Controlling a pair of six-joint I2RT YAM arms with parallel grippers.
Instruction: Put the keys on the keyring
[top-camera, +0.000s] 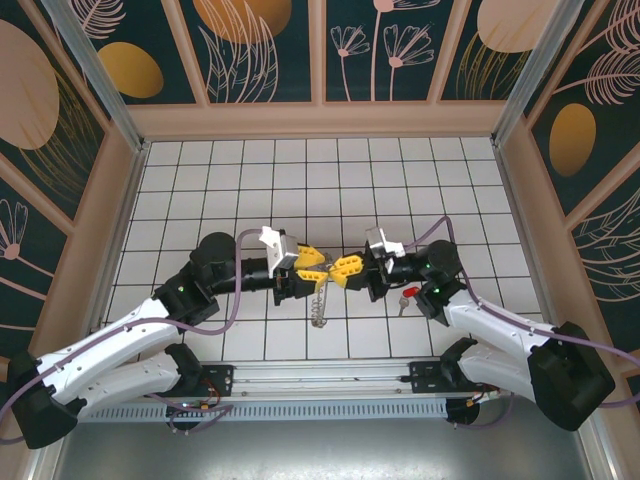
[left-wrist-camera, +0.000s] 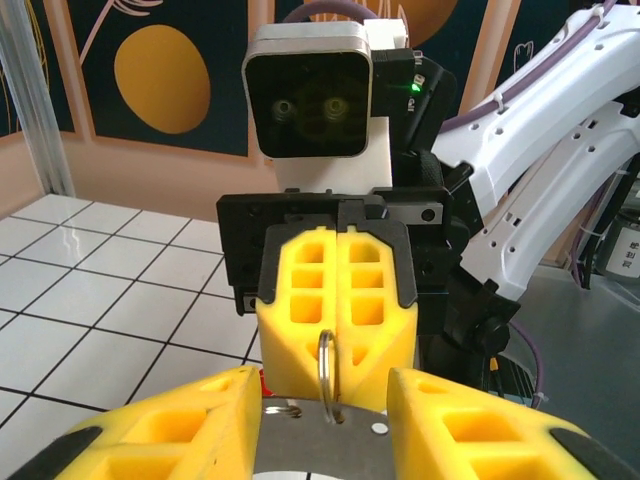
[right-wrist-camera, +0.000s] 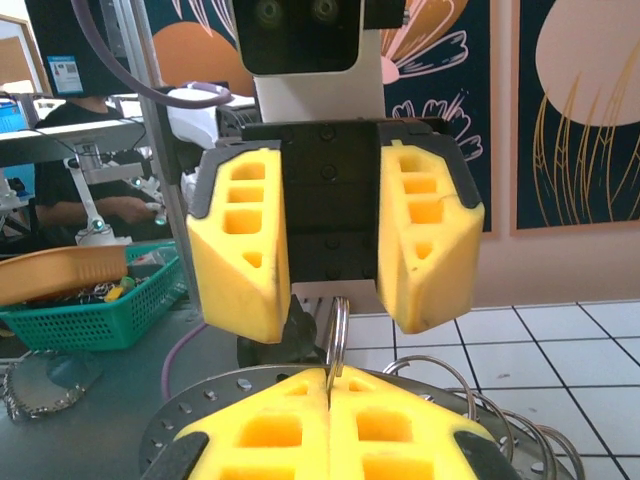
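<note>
Two white robot arms are seen from above, stretched inward from the near corners of a white tiled table (top-camera: 300, 180) and bent at the elbow, so that their wrists are levelled toward each other near the middle of the table. The left gripper (top-camera: 316, 267) and the right gripper (top-camera: 343, 268) are brought tip to tip there, raised above the tiles. The right gripper's yellow fingers (left-wrist-camera: 300, 300) are pressed flat together, and a thin loop of the keyring (left-wrist-camera: 327, 372) is pinched upright between their tips. The left gripper's yellow fingers (right-wrist-camera: 240, 240) are held apart, one to each side of that loop, and no contact with it can be made out. The rest of the keyring, a flat metal plate with holes and a row of small rings, is seen trailing from the meeting point toward the near edge of the table. The key (top-camera: 408, 293), marked by its red head, is found lying on the tiles under the right arm's wrist, just to the right of the grippers and apart from the keyring.
</note>
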